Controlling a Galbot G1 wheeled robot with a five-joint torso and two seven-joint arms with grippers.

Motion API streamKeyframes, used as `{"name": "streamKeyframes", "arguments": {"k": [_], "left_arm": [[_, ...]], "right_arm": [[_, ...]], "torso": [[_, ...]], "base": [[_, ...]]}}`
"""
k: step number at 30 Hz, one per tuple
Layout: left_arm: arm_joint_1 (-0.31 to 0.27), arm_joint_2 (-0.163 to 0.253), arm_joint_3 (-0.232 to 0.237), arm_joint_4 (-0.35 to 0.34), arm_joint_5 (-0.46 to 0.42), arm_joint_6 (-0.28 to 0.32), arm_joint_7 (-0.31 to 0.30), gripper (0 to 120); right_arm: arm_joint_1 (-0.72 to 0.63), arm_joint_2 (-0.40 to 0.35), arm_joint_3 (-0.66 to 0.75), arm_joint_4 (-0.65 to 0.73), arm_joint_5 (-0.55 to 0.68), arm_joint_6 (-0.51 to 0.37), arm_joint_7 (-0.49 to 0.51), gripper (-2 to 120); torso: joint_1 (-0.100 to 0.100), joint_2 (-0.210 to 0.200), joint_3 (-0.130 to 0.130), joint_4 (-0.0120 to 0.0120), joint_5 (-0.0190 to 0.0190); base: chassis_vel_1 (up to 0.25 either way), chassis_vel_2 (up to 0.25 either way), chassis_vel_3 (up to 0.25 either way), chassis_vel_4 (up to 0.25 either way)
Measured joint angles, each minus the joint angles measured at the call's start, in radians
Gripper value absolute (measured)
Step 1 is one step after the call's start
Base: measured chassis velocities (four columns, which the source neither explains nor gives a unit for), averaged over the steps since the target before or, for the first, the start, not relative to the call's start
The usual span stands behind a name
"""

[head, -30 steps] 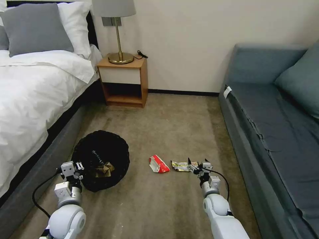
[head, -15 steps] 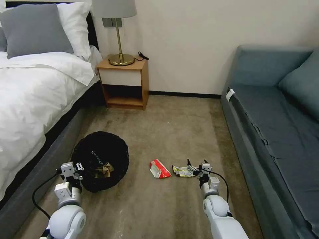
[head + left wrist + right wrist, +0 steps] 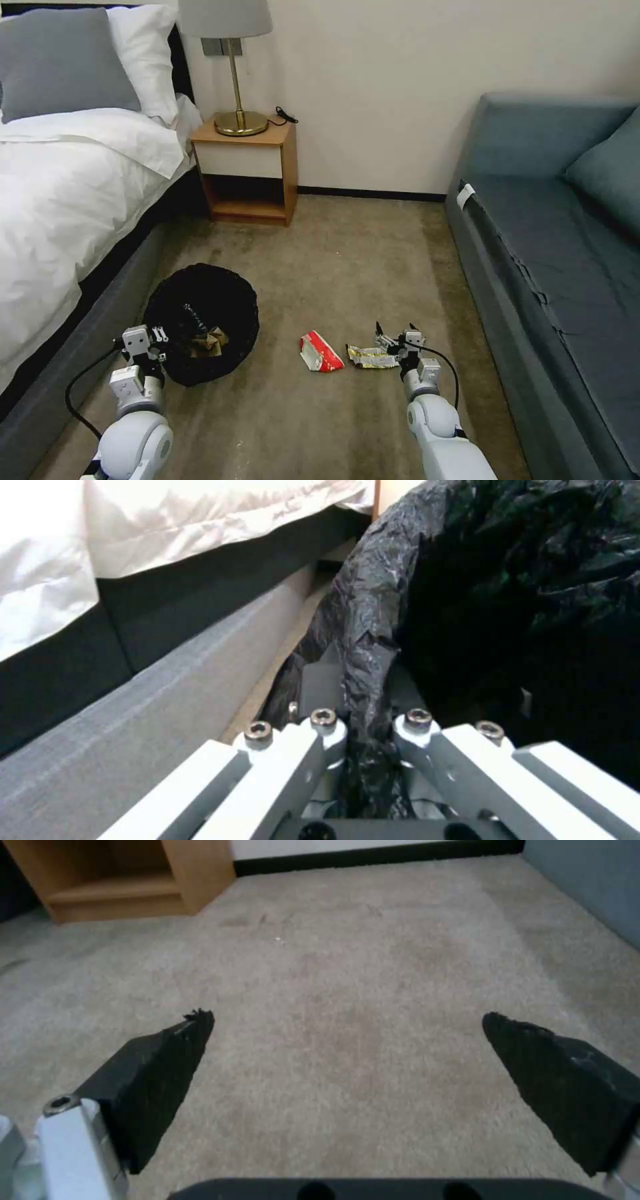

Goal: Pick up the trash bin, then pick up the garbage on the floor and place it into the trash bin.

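Observation:
The trash bin [image 3: 200, 313], wrapped in crinkly black plastic, is at my left beside the bed frame. My left gripper [image 3: 151, 335] is shut on its near rim; in the left wrist view the black bag [image 3: 373, 630] is pinched in that gripper [image 3: 361, 690]. A crumpled brown paper bag [image 3: 208, 343] lies inside the bin. On the carpet lie a red-and-white snack packet [image 3: 319, 351] and a gold-silver foil wrapper [image 3: 370, 358]. My right gripper [image 3: 395, 331] stands open just above the wrapper's right end. In the right wrist view, bare carpet shows between its fingers [image 3: 167, 1065].
A bed [image 3: 60, 193] with a grey frame runs along the left. A wooden nightstand [image 3: 248, 167] with a lamp stands at the back wall. A blue-grey sofa [image 3: 553, 267] lines the right. Open carpet [image 3: 347, 267] lies ahead.
The whole picture has shifted, so the camera moved. The packet and wrapper now lie nearer to me, and the right gripper's tips reach past the wrapper. The bin stays with the left gripper.

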Motion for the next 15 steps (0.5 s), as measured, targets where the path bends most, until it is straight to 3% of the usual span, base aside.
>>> {"name": "streamKeyframes", "arguments": {"k": [15], "left_arm": [[0.000,0.002,0.000,0.006,-0.003,-0.006,0.002,2]], "right_arm": [[-0.003,0.009,0.002,-0.004,-0.008,0.003,0.000,100]], "torso": [[0.000,0.000,0.000,0.0001,0.0000]], "base": [[-0.065,0.063,0.062,-0.061]]}}
